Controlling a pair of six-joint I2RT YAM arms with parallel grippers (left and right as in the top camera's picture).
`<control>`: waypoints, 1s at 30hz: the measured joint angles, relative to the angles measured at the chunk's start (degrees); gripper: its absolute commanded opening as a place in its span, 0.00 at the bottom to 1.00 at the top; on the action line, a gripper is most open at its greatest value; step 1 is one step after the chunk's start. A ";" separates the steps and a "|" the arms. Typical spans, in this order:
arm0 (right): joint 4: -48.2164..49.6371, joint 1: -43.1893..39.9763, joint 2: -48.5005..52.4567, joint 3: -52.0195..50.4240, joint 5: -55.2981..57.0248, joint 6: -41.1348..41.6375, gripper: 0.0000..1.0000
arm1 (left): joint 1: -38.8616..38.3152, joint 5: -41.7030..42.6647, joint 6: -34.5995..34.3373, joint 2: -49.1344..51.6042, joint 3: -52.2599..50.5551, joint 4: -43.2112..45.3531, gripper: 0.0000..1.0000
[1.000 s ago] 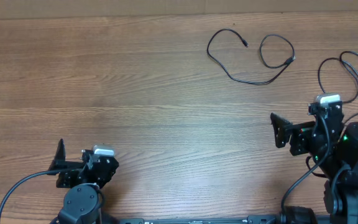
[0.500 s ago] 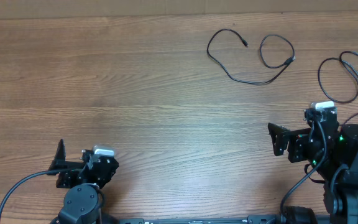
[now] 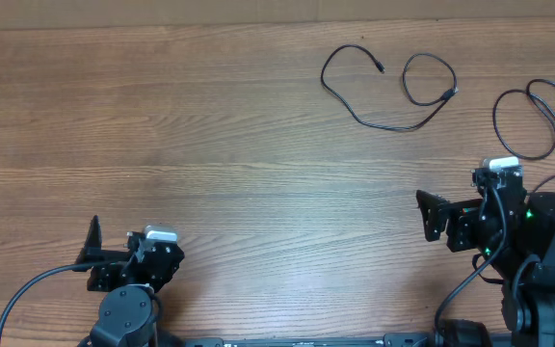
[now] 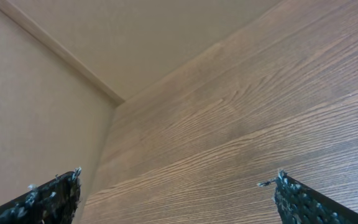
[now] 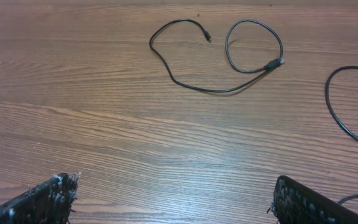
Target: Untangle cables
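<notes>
Wood-grain bench (image 3: pixel 210 145) carries a looped cable (image 3: pixel 388 128) far back and a second cable (image 3: pixel 495 120) coiled at its right edge. Left hand (image 4: pixel 176 193) and right hand (image 5: pixel 173 196) gape released, empty. Only the right wrist view catches cables; the left shows bench and wall (image 4: pixel 30 93).

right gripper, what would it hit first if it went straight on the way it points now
Probably the bare table, short of the looped cable; the right gripper angles down at the wood, though depth is unclear.
</notes>
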 measured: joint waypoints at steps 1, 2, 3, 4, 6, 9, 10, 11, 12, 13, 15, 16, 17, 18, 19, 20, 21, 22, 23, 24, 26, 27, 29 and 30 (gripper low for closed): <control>0.00 0.00 0.00 0.00 -0.02 0.02 1.00 | 0.00 0.00 0.00 0.00 0.00 0.00 1.00; 0.00 0.00 0.00 0.00 0.00 0.00 1.00 | 0.00 0.02 0.00 0.00 0.00 0.00 1.00; 0.02 -0.02 0.00 0.00 0.00 0.00 1.00 | 0.00 0.02 0.00 0.00 0.00 0.00 1.00; 0.00 -0.02 0.00 0.00 0.02 0.02 1.00 | 0.00 0.02 0.00 0.00 0.00 0.00 1.00; 0.00 0.00 0.00 0.00 0.00 0.00 1.00 | 0.00 0.00 0.00 0.00 0.00 0.00 1.00; 0.00 -0.02 0.00 0.00 0.00 0.00 1.00 | 0.22 0.02 0.00 0.00 0.00 0.00 1.00; -0.02 -0.02 0.00 0.00 0.02 0.00 1.00 | 0.70 0.04 0.00 0.00 0.00 0.00 1.00; 0.00 0.00 0.00 0.00 0.00 0.00 1.00 | 1.42 0.02 0.00 0.00 0.00 0.00 1.00; 0.00 -0.02 0.00 0.00 0.00 0.00 1.00 | 2.82 0.00 0.00 0.00 0.00 0.00 1.00; 0.00 -0.02 0.00 0.00 0.00 0.00 1.00 | 4.70 0.00 0.00 0.00 0.00 -0.02 1.00; 0.00 0.00 0.00 0.00 0.00 -0.04 1.00 | 8.26 0.00 0.00 0.00 0.00 -0.24 1.00; -0.02 -0.02 0.00 0.00 0.00 0.04 1.00 | 10.43 0.00 0.00 0.00 0.00 -0.52 1.00; -0.02 0.00 0.00 0.00 0.00 0.00 1.00 | 12.46 0.00 0.00 0.00 0.00 -0.81 1.00; -0.02 0.00 0.00 0.00 0.02 0.00 1.00 | 13.97 0.00 0.00 0.00 0.00 -1.07 1.00; -0.02 -0.02 0.00 0.00 0.00 -0.02 1.00 | 15.54 -0.02 0.00 0.00 0.00 -1.44 1.00; 0.00 0.00 0.00 0.00 -0.02 0.00 1.00 | 17.09 -0.02 0.00 0.00 0.00 -1.86 1.00; -0.02 0.00 0.00 0.00 0.00 0.00 1.00 | 18.60 0.02 -0.04 0.00 0.00 -1.90 1.00; 0.00 -0.02 0.00 0.00 0.02 0.02 1.00 | 20.39 0.28 -0.04 0.00 0.00 -1.53 1.00; -0.02 0.00 0.00 0.00 0.02 0.00 1.00 | 21.57 1.16 -0.04 0.00 -0.11 -0.20 1.00; -0.04 0.00 0.00 0.00 0.00 0.00 1.00 | 22.91 2.82 -0.04 0.00 -0.22 2.27 1.00; -0.07 0.00 0.00 -0.02 0.02 0.02 1.00 | 25.90 8.22 -0.04 0.00 -0.28 8.44 0.99; -0.07 -0.02 0.00 -0.02 -0.02 0.00 1.00 | 27.63 13.22 -0.11 0.00 -0.28 12.72 1.00; -0.09 -0.02 0.00 -0.02 0.04 0.00 1.00 | 30.95 22.40 -0.11 0.00 -0.46 19.56 1.00; -0.15 0.00 0.00 -0.02 0.00 0.00 1.00 | 32.37 27.28 -0.13 0.00 -0.57 22.77 1.00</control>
